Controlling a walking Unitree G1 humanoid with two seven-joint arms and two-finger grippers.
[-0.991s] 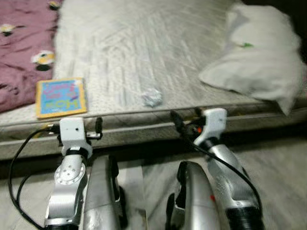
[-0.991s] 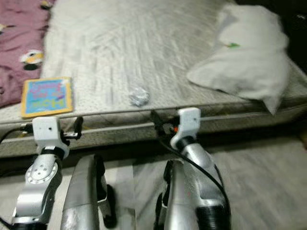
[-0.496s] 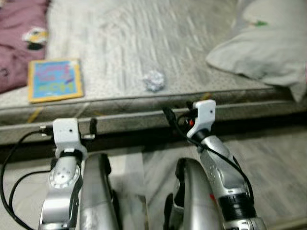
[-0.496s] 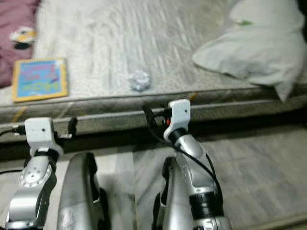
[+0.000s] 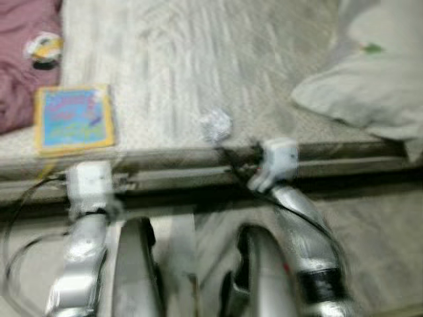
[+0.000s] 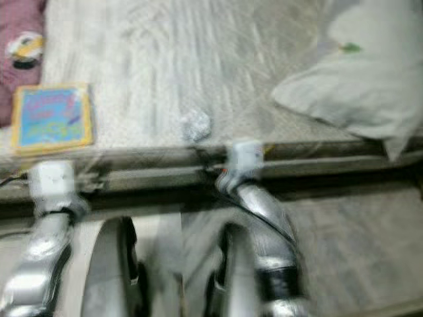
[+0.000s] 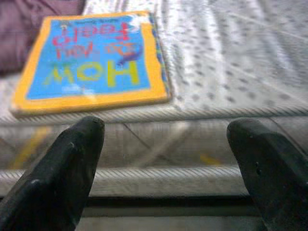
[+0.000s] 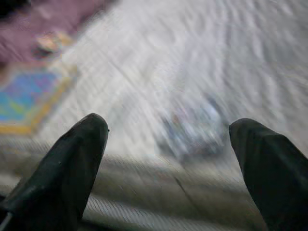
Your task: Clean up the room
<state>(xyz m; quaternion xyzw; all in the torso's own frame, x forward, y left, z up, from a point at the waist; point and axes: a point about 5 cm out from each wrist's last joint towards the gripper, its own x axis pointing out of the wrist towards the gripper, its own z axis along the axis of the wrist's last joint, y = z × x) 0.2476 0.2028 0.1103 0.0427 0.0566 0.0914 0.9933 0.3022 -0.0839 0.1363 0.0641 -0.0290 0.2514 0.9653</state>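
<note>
Both claws moving at the bed edge, nothing grabbed

Your right claw is wide open and empty, pointed at the crumpled paper ball near the mattress edge. Your left claw is spread just as wide, empty, facing the blue-and-yellow book. A pillow lies off to the right, a purple blanket to the left.

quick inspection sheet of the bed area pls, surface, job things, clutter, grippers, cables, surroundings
surface: bare mattress, patterned.
job's things: crumpled wad near the mattress edge; book flat toward the left.
clutter: pillow at right; purple blanket at left.
grippers: left gripper open, facing the book; right gripper open, facing the wad; both empty.
cables: black cable loops beside the left arm.
surroundings: pale floor below the bed.
</note>
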